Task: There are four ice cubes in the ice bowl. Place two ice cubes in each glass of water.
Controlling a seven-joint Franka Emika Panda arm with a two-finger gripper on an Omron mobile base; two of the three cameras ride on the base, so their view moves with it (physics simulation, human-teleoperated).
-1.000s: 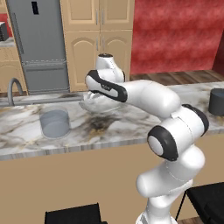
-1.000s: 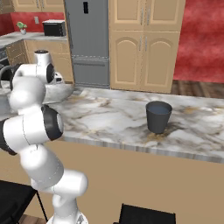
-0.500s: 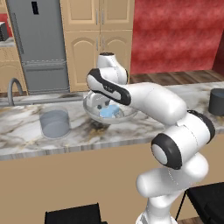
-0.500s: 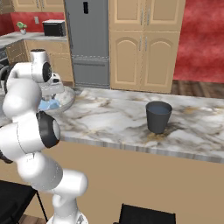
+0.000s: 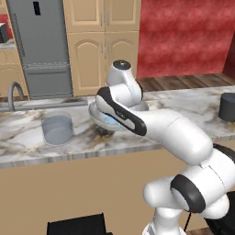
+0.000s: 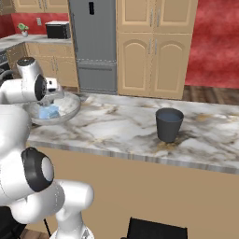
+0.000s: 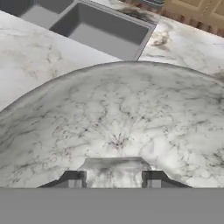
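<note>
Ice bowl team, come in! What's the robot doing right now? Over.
Gripper down inside the wide speckled grey bowl, grip not confirmed. Pale blue ice cubes in the bowl. Translucent grey-blue tumbler and dark charcoal tumbler waiting on the marble counter. Nothing blocking.

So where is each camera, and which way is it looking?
Left base view: sits behind the arm's left side, looking over the white arm at the ice bowl and grey-blue glass.
Right base view: sits behind its right side, looking at the bowl's ice cubes and dark glass; the arm fills its left.
Hand view: rides on the hand, looking into the bowl; the claw tips show.
Both base views share the bowl and dark glass.
</note>
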